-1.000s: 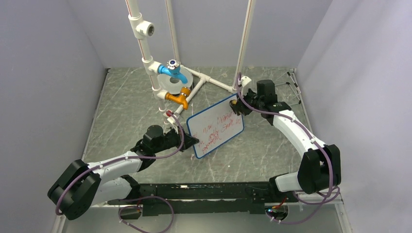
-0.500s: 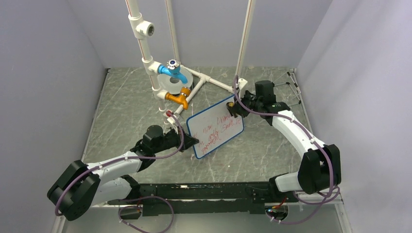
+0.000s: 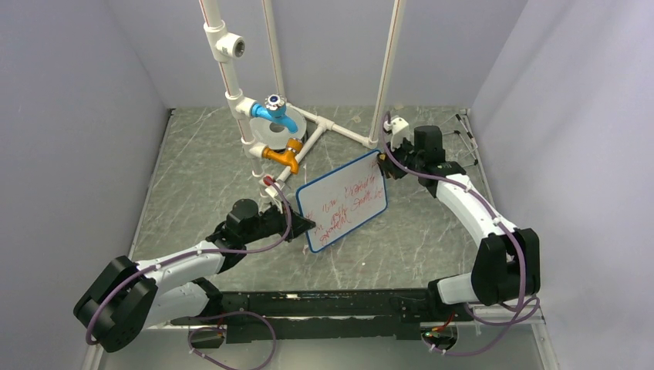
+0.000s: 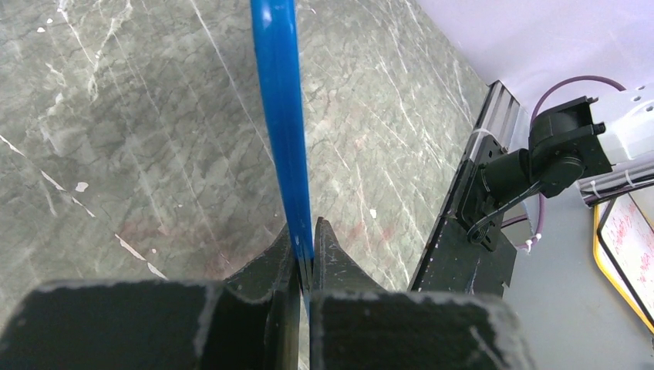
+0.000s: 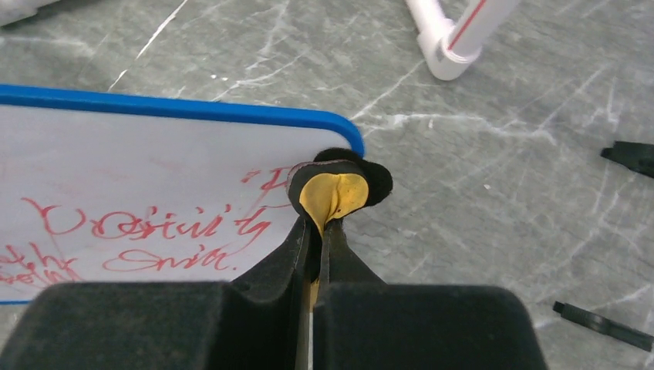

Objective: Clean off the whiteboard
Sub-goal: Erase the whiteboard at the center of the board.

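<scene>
The whiteboard (image 3: 343, 202), white with a blue rim and red handwriting on its face, stands tilted above the table. My left gripper (image 3: 307, 225) is shut on its lower left rim; in the left wrist view the blue rim (image 4: 281, 116) runs edge-on up from between my left gripper (image 4: 306, 239). My right gripper (image 3: 385, 164) is shut on a small yellow and black eraser pad (image 5: 339, 189). The pad rests at the top right corner of the whiteboard (image 5: 154, 177), beside the end of the red writing, in front of my right gripper (image 5: 318, 225).
A white pipe frame stands at the back with a blue tap (image 3: 274, 112), an orange tap (image 3: 282, 156) and a round grey disc (image 3: 269, 138). Black pieces (image 5: 628, 156) lie on the marble table (image 3: 193, 177) to the right. Walls close in both sides.
My right gripper slid the eraser pad left onto the board's upper right area, then back out to the top right corner. The left gripper and the board stayed put.
</scene>
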{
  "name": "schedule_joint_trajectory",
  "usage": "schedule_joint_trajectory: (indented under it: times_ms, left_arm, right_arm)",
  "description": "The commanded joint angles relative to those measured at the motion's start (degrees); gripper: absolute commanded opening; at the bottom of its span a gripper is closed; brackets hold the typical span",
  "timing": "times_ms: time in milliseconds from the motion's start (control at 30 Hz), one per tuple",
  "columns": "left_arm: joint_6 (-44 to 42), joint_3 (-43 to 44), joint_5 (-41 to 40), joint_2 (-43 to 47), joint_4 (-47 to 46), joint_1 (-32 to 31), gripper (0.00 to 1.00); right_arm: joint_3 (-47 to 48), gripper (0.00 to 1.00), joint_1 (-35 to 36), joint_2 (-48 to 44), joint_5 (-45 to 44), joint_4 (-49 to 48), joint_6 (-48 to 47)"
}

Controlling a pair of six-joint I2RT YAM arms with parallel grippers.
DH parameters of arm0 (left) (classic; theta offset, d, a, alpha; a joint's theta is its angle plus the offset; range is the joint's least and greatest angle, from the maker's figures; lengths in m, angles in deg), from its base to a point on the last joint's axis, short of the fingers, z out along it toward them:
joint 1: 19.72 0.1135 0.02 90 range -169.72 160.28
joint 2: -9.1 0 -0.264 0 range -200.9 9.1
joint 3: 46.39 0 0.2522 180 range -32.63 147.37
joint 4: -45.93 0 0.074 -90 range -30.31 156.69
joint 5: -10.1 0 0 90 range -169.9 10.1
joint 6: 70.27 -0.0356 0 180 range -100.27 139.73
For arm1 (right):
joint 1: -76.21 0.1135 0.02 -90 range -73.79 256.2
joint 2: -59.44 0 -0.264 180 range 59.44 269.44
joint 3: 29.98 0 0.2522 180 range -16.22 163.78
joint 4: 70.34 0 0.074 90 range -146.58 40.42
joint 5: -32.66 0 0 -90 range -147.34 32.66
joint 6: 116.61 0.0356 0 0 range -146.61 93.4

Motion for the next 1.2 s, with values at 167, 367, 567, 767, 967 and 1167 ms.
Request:
schedule_joint_trajectory:
  times_ms: [167, 367, 567, 767, 967, 1167]
  left_arm:
    - [-1.49, 0.31, 3.09, 2.9, -5.14, -0.37, 0.0]
    - [-1.58, 0.06, 3.02, 3.45, -4.85, -0.35, 0.0]
    - [-1.52, 0.4, 3.67, 2.77, -5.31, -0.35, 0.0]
    - [-1.4, 0.18, 3.33, 3.33, -5.13, -0.4, 0.0]
    - [-1.67, 0.06, 3.09, 4.1, -4.28, -0.33, 0.0]
    - [-1.73, 0.26, 3.52, 3.49, -4.49, -0.38, 0.0]
  right_arm:
    - [0.46, 0.0, 6.5, -0.14, 16.69, 4.61, -8.48]
    - [0.19, 0.0, 2.73, 0.01, -1.6, -2.53, 0.99]
    - [-0.8, 0.0, 1.07, -0.04, -4.78, -3.69, 1.18]
    - [-0.32, 0.0, 5.06, -0.2, 13.22, 2.1, -5.9]
    - [0.22, 0.0, 5.37, 0.09, 7.09, -0.68, -1.5]
    - [-0.69, 0.0, 1.02, -0.56, -3.66, -3.55, 1.16]
